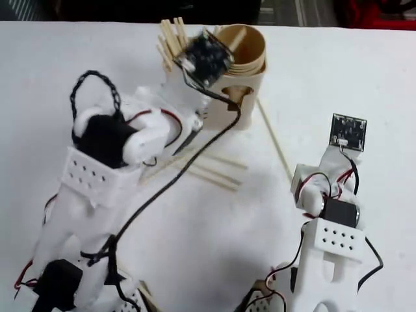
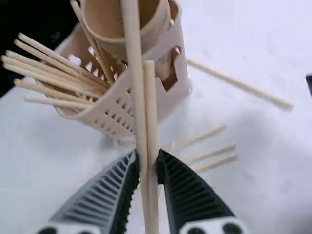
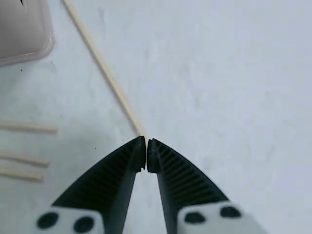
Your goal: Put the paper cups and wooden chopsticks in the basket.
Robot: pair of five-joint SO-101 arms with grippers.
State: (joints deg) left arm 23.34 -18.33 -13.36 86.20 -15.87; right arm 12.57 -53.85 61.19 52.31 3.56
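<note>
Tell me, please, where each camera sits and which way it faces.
High view: fixed above the table, looking down; both arms show, the basket at the far side.
Left wrist view: on the left arm, facing the basket; the left gripper shows, shut on two chopsticks.
Right wrist view: on the right arm, facing down at the table; the right gripper shows, shut, its tips by the end of a lone chopstick.
Shared: all three show the basket and that lone chopstick.
</note>
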